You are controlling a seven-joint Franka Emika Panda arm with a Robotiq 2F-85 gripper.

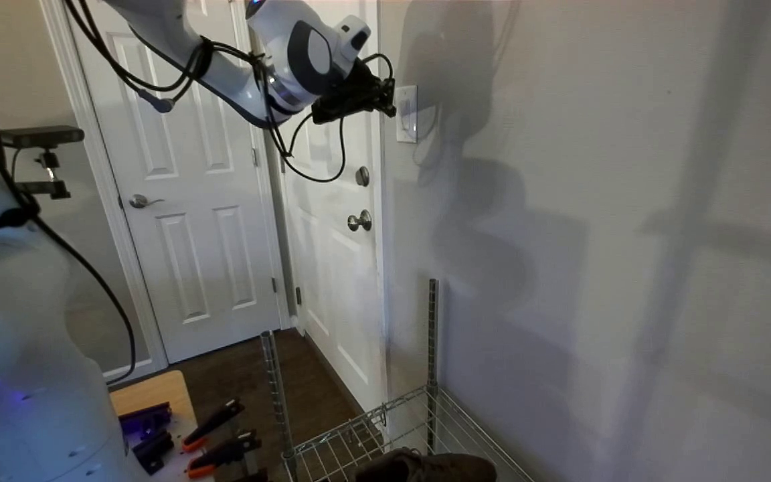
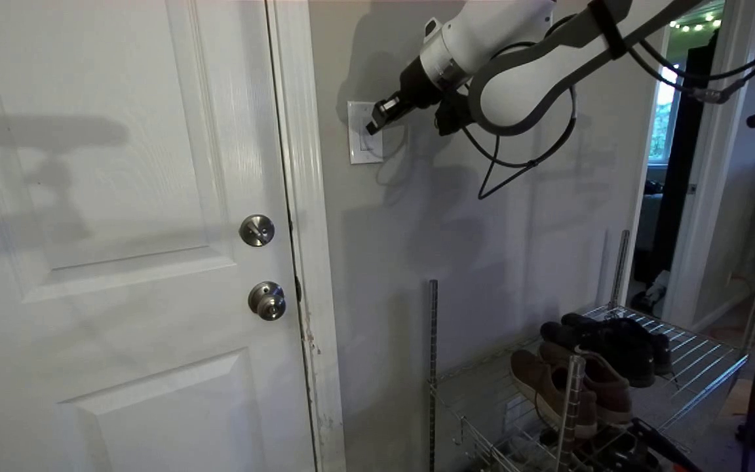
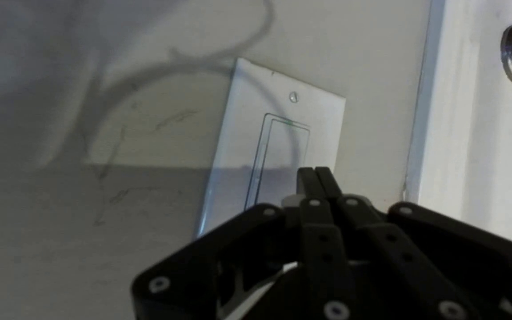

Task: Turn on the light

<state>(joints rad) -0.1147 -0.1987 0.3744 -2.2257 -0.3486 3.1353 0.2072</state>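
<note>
The light switch is a white upright wall plate with a flat rocker. It shows in both exterior views point(image 1: 407, 126) point(image 2: 358, 149) and large and tilted in the wrist view point(image 3: 278, 142). No lamp is in view. My black gripper is shut and empty, its two fingertips pressed together in the wrist view point(image 3: 317, 170). In both exterior views the fingertips point(image 1: 391, 107) point(image 2: 372, 128) are right at the plate. In the wrist view they overlap the rocker's side and hide the plate's lower part. I cannot tell whether they touch it.
A white door with a round metallic knob point(image 1: 359, 221) point(image 2: 267, 301) and a deadbolt point(image 1: 362, 176) point(image 2: 257, 230) stands beside the plate, past the door frame point(image 2: 309, 262). A wire shelf point(image 1: 338, 435) with shoes point(image 2: 567, 387) stands below against the wall.
</note>
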